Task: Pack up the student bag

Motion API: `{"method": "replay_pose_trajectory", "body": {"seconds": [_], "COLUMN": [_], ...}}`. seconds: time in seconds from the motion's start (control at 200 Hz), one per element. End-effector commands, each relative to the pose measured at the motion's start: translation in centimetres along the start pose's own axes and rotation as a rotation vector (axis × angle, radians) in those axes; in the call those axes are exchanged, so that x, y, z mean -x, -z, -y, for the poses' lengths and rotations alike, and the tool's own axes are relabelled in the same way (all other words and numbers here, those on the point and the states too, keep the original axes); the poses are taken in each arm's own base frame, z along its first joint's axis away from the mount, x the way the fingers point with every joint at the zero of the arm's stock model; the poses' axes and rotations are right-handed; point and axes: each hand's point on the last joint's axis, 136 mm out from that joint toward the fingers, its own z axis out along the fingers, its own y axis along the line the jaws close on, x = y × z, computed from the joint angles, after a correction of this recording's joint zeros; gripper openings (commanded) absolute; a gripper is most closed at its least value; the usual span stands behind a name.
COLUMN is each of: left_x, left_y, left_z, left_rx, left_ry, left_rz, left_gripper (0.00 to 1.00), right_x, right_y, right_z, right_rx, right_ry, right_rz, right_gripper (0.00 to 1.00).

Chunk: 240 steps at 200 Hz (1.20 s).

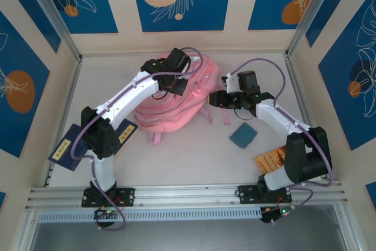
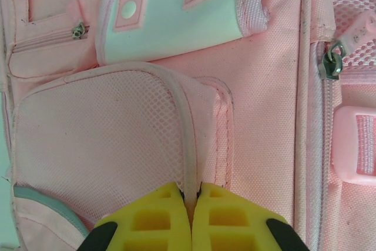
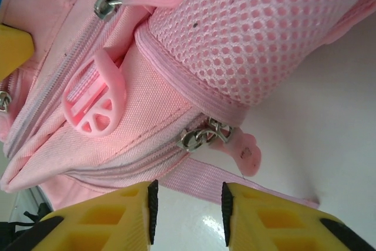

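The pink student bag (image 1: 176, 107) lies in the middle of the table. My left gripper (image 1: 176, 84) is down on its top. Seen from the left wrist, that left gripper (image 2: 191, 195) is shut on the pale trim (image 2: 187, 139) along the edge of a mesh pocket. My right gripper (image 1: 216, 99) is at the bag's right side. In the right wrist view the right gripper (image 3: 189, 211) is open, with only table between its fingers. Just beyond its tips lie a pink strap (image 3: 200, 181) and a metal zip slider (image 3: 198, 137) with a pink pull tab (image 3: 245, 150).
A teal square item (image 1: 242, 135) lies on the table to the right of the bag, and an orange card (image 1: 269, 160) sits by the right arm's base. Dark blue booklets (image 1: 67, 146) lie at the left beside the left arm. Walls enclose the table.
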Motion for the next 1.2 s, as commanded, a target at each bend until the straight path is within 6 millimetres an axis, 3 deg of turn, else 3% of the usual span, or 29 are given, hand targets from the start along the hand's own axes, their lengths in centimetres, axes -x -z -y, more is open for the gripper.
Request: {"method": "replay_pose_trajectory", "body": {"seconds": [0.0,0.21,0.31,0.555,0.885,1.045,1.195], "left_x": [4.0,3.9,3.6,2.9,3.3,3.5,3.5], "left_y": [5.4,6.1,6.4,6.6,6.8,6.8,6.5], "left_z": [-0.4,-0.2,-0.2,-1.2,-0.9,-0.5,-0.4], "left_rx": [-0.046,-0.066,-0.075,-0.140,-0.197,-0.224,-0.231], "left_ry": [0.035,0.014,-0.037,-0.025,-0.004,0.021,0.033], "left_rz": [0.194,0.199,0.196,0.211,0.224,0.225,0.221], "left_gripper": [0.00,0.00,0.00,0.00,0.00,0.00,0.00], "right_x": [1.4,2.2,3.1,2.9,1.6,1.1,0.5], "right_y": [-0.1,-1.0,-0.8,-0.8,-1.3,-1.4,-1.7], "right_z": [-1.7,0.1,0.8,-0.7,-2.3,-3.6,-3.7], "right_rx": [0.066,0.007,-0.013,0.077,0.205,0.286,0.288], "right_ry": [0.053,0.071,0.095,0.180,0.180,0.184,0.190], "right_rz": [0.020,0.054,0.098,0.080,0.027,0.000,-0.015], "right_gripper": [0.35,0.30,0.33,0.44,0.55,0.46,0.38]}}
